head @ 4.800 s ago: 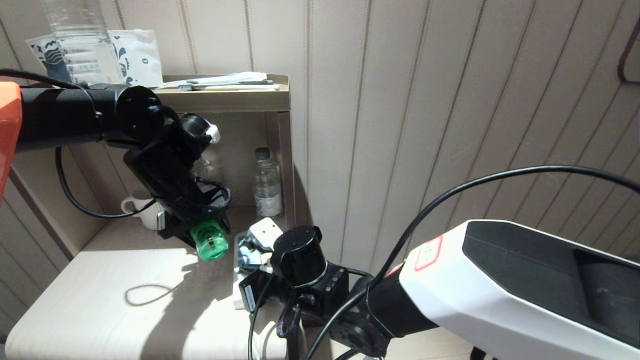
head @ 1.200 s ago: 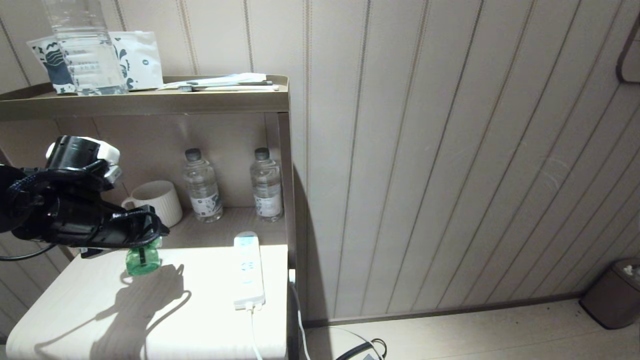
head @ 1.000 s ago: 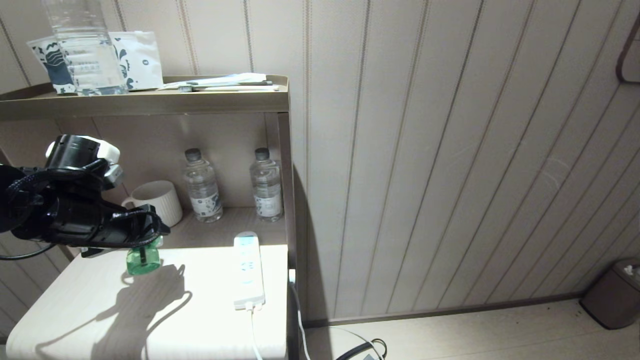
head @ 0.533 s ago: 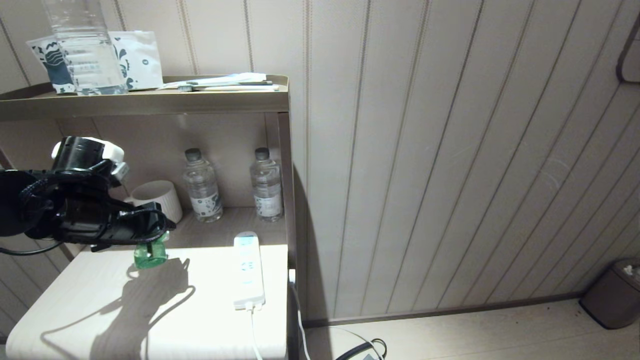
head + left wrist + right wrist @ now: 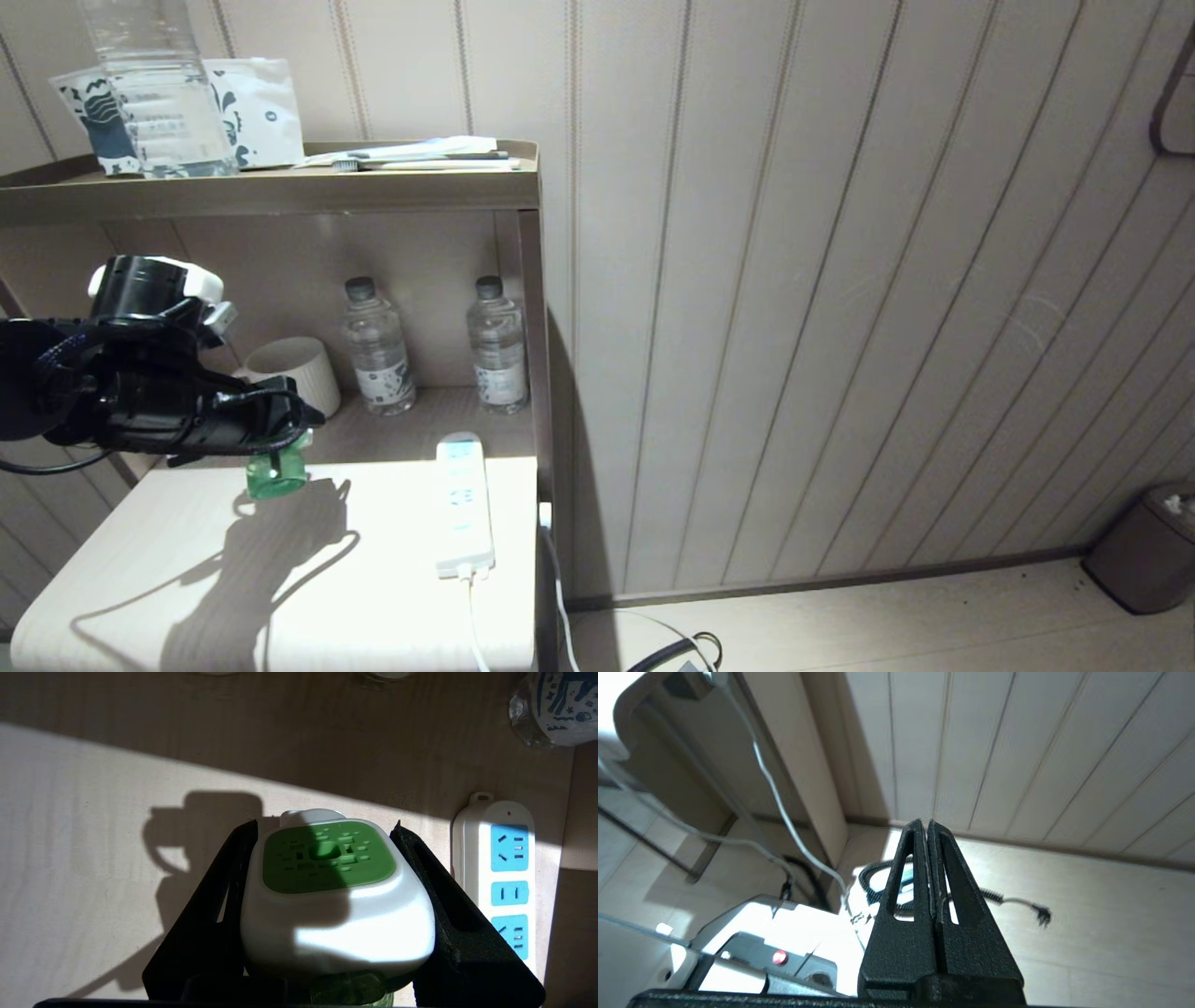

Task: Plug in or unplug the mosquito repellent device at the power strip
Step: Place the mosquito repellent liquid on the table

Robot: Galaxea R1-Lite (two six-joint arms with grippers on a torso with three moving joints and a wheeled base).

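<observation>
Since a few seconds ago our right arm has gone out of the head view, and our left gripper (image 5: 271, 431) has carried the mosquito repellent device (image 5: 276, 469) away from the power strip (image 5: 464, 504) to the left part of the counter (image 5: 392, 597). Over the last second it shifted only a little, slightly to the right and toward the far side.

Now our left fingers (image 5: 219, 914) are closed on both sides of the white head of the device, with the green top facing the wrist camera. The green bottle hangs below the fingers, just over the counter or maybe touching it; we cannot tell which. The power strip lies flat along the right edge of the counter, well apart from the device, and all its blue sockets that we see are free. Its white cord (image 5: 478, 625) goes down over the near edge.

Our right gripper (image 5: 928, 835) points at the floor beside the counter, its fingers pressed together and holding nothing.

We judge that the unplug is already done, and what is left is to set the device down upright and let go. The mug (image 5: 294, 373) and the two water bottles (image 5: 378, 345) stand on the far side and are not in the way.
</observation>
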